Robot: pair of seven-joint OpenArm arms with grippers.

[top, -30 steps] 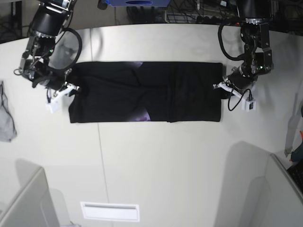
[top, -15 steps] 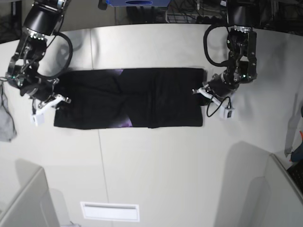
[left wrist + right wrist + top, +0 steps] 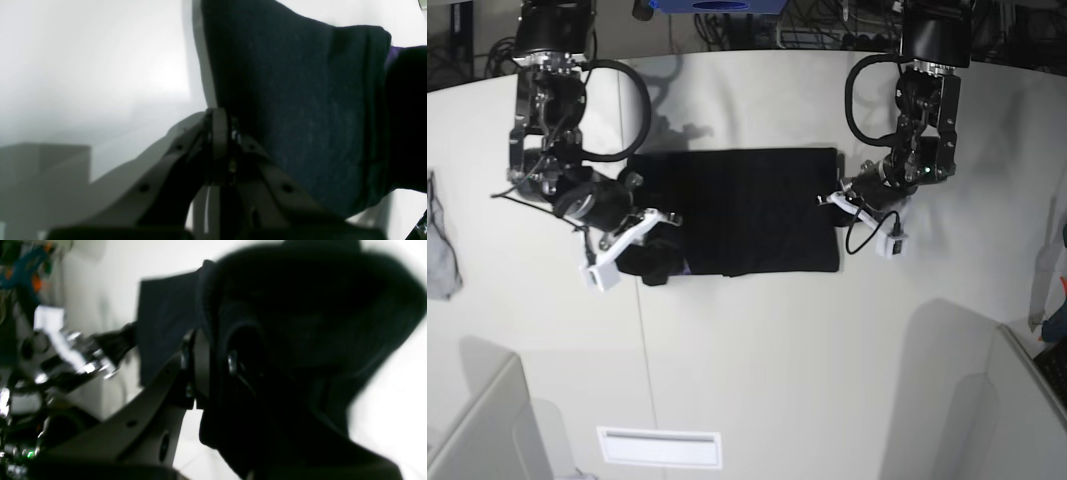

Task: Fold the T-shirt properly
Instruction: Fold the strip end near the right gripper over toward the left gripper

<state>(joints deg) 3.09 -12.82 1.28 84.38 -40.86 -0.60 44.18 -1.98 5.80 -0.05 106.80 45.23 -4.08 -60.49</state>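
On the white table [image 3: 757,360] the black T-shirt [image 3: 747,205] lies as a folded dark band, stretched between the two arms near the far side. No brand, label or readable writing shows on it; only a small patch of purple print [image 3: 685,266] peeks out at its near left corner in the base view, and a sliver of purple appears at the cloth's edge in the left wrist view.

The right gripper [image 3: 642,235], on the base view's left, is closed on the bunched end of the T-shirt, which is lifted and rolled over there; the right wrist view shows dark cloth wrapped around its fingers [image 3: 201,366]. The left gripper [image 3: 835,203] is clamped fully on the shirt's opposite edge, its jaws pressed together on the fabric in the left wrist view.

A small grey cloth [image 3: 439,250] lies at the table's left edge, well apart from the shirt. A white rectangular plate [image 3: 659,447] sits flush in the table's near side. Grey panels [image 3: 482,430] rise at both near corners, and cables [image 3: 827,25] and a blue object [image 3: 717,6] crowd the far edge.
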